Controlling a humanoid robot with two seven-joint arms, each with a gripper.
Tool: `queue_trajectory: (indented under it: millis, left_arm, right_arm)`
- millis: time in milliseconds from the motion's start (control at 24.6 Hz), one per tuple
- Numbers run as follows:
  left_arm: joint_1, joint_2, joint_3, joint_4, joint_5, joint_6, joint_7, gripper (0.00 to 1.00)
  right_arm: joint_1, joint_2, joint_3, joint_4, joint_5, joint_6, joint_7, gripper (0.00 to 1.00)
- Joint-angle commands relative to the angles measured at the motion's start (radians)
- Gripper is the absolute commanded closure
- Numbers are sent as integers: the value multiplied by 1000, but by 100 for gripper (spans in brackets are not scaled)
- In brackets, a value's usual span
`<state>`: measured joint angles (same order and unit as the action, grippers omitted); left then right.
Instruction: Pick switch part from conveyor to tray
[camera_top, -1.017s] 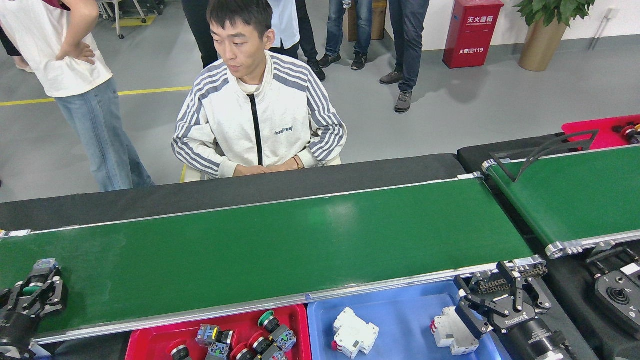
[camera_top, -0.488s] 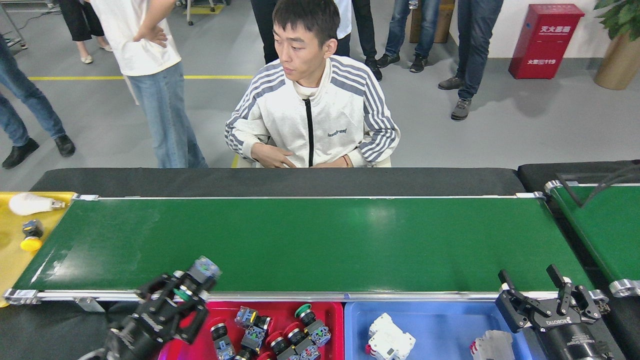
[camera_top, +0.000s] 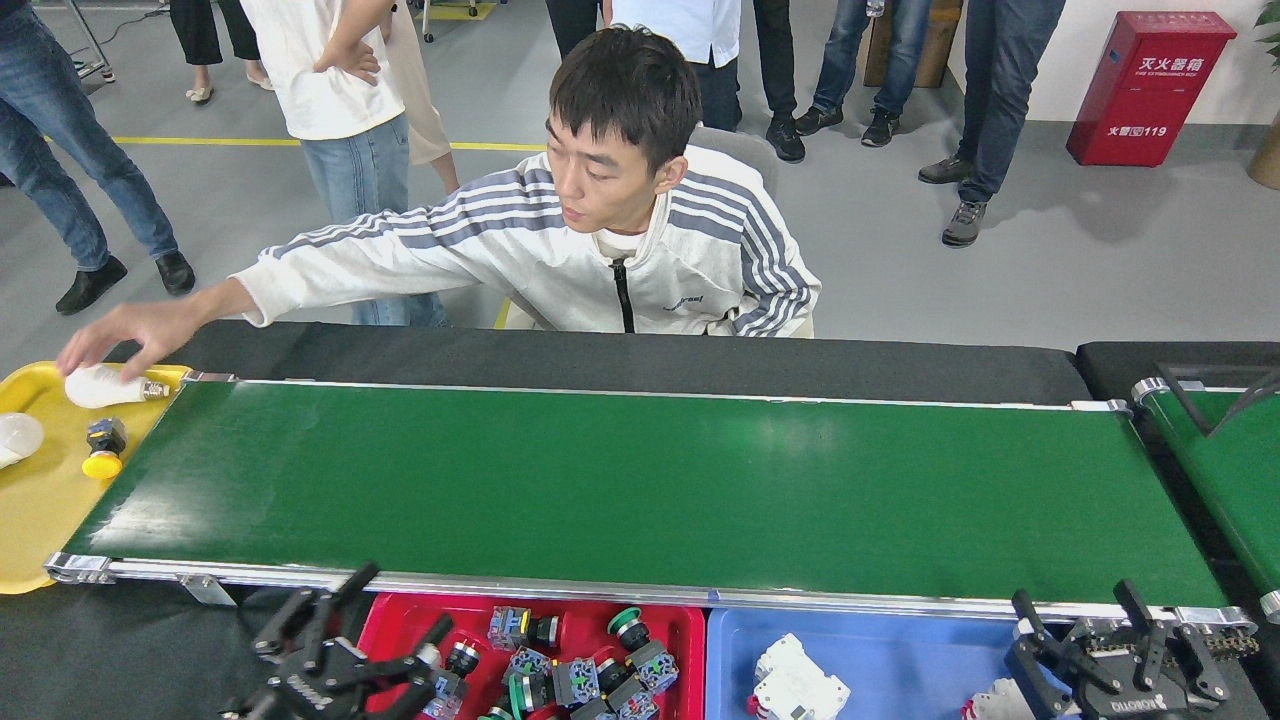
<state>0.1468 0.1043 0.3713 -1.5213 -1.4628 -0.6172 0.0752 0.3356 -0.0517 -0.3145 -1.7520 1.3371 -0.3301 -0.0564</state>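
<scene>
The conveyor (camera_top: 640, 490) is a long green belt with silver rails, and its surface is bare. Below its near rail, a red tray (camera_top: 385, 620) holds several push-button switch parts (camera_top: 575, 680), one with a green cap (camera_top: 628, 625). My left gripper (camera_top: 410, 597) hangs over the tray's left end, open, with nothing between its fingers. My right gripper (camera_top: 1072, 595) is at the bottom right, beside the blue tray (camera_top: 900, 650), open and empty.
White breakers (camera_top: 795, 690) lie in the blue tray. A yellow tray (camera_top: 40, 520) at the belt's left end holds a bulb (camera_top: 100, 388) and a yellow-capped switch (camera_top: 103, 448); a person's hand (camera_top: 110, 340) reaches over it. A narrower green belt (camera_top: 1230, 470) runs on the right.
My left gripper carried a green-capped switch part from the belt's left end to the red tray and has opened, now empty. The seated person has stretched an arm out to the yellow tray.
</scene>
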Motion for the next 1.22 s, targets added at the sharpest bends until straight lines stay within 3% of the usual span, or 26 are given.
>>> queue_trajectory:
  millis: [0, 122, 325, 895, 1179]
  left_arm:
    - [-4, 34, 63, 27, -1, 70, 3, 0]
    - [4, 49, 133, 41, 2, 67, 3, 0]
    - [4, 54, 136, 30, 7, 63, 3, 0]
    - [37, 41, 206, 32, 9, 76, 3, 0]
    - [80, 44, 227, 32, 10, 74, 5, 0]
  right_arm:
    - [-1, 16, -5, -20, 2, 11, -5, 0]
    - [-1, 18, -5, -20, 1, 65, -3, 0]
    - [-1, 19, -9, -20, 1, 92, -2, 0]
    - [-10, 12, -26, -18, -2, 80, 1, 0]
    - [-59, 12, -20, -17, -1, 57, 17, 0]
